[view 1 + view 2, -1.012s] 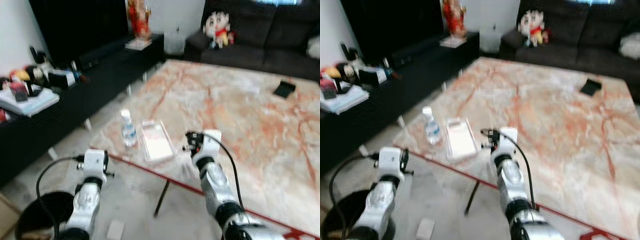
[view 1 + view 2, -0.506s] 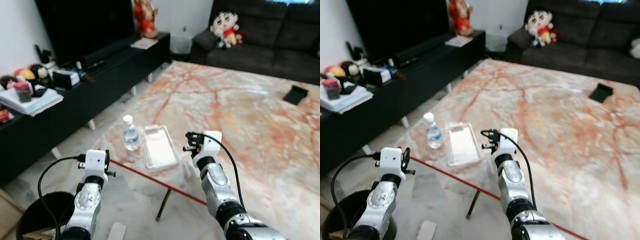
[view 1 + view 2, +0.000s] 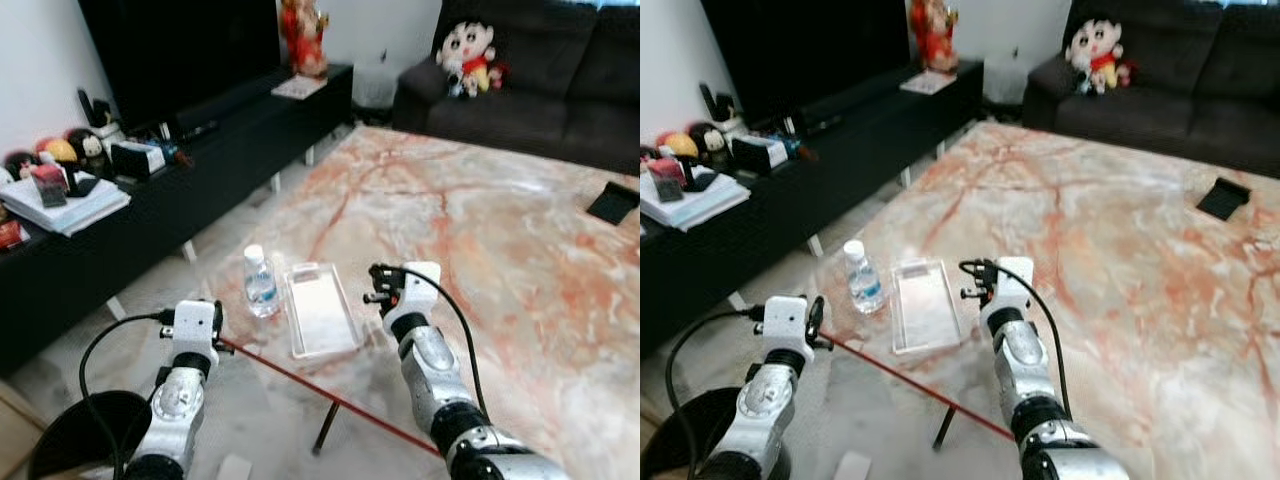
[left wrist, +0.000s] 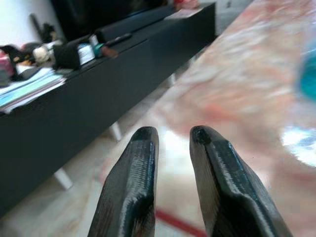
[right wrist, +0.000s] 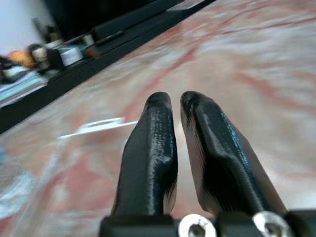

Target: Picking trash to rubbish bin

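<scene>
Lying just ahead-left of the right gripper point(image 3: 372, 285) (fingers nearly together, empty), the clear tray point(image 3: 321, 309) runs lengthwise away, bottle point(image 3: 260, 282) nearer the empty, slightly parted left gripper point(image 4: 173, 143).

Living room, bright even light. Large marble surface point(image 3: 480, 210) with red-orange veins and a red edge, standing on thin dark legs. Floor is pale marble tile point(image 3: 150, 290). Long low black TV cabinet point(image 3: 150, 200) along the white wall point(image 3: 40, 50), big dark screen point(image 3: 170, 50) above it, books and small clutter on top. Dark sofa point(image 3: 540, 90) at the far side with a cartoon plush doll point(image 3: 468, 48) on it
</scene>
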Controlling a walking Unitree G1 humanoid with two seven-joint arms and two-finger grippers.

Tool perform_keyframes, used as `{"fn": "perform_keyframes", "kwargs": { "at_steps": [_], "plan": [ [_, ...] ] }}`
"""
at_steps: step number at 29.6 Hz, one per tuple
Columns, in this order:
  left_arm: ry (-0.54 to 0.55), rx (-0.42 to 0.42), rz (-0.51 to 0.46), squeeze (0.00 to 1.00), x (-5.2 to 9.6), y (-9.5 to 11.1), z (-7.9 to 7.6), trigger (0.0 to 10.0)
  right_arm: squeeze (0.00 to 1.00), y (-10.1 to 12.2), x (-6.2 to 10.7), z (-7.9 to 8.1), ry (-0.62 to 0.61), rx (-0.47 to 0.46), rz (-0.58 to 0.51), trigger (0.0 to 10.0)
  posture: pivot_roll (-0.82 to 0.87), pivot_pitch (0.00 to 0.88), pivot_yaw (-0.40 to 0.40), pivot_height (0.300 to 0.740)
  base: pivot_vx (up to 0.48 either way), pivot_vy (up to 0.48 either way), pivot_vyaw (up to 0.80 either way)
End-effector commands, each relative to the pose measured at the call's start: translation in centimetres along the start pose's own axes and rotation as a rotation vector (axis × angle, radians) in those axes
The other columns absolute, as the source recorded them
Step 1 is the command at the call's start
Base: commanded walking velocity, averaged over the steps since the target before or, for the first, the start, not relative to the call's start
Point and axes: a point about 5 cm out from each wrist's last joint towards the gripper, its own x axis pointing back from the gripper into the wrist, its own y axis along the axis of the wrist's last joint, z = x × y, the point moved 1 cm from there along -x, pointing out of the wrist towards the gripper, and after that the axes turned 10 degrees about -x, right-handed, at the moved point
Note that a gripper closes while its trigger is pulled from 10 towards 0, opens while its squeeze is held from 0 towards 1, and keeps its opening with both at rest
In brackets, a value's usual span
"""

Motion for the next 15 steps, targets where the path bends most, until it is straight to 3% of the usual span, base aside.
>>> {"fn": "perform_keyframes", "kwargs": {
  "at_steps": [1, 4, 5, 6, 15],
  "plan": [
    [-0.002, 0.009, -0.001, 0.0, 0.01, -0.02, 0.02, 10.0, 0.0, -0.15, -0.03, 0.13, 0.018, 0.005, 0.019, 10.0, 0.03, 0.0, 0.006, 0.74, 0.0, 0.0, 0.0],
    [-0.004, 0.009, 0.0, 0.0, 0.04, -0.05, -0.04, 10.0, 0.0, -0.35, -0.01, 0.31, 0.034, 0.007, 0.034, 10.0, 0.03, 0.0, 0.006, 0.74, 0.0, 0.0, 0.0],
    [-0.005, 0.009, 0.0, 0.0, 0.04, -0.05, -0.06, 10.0, 0.24, -0.4, -0.03, 0.37, 0.038, 0.006, 0.038, 10.0, 0.03, 0.0, 0.006, 0.74, 0.0, 0.0, 0.0],
    [-0.006, 0.009, 0.0, 0.0, 0.04, -0.04, -0.08, 10.0, 1.0, -0.49, -0.04, 0.41, 0.04, 0.003, 0.046, 10.0, 0.03, 0.0, 0.006, 0.74, 0.0, 0.0, 0.0],
    [-0.014, 0.012, 0.0, 0.0, 0.12, -0.11, -0.18, 10.0, 1.0, -0.69, -0.05, 0.57, 0.053, 0.0, 0.064, 10.0, 0.04, 0.0, 0.003, 0.74, 0.0, 0.0, 0.0]
  ]
}}
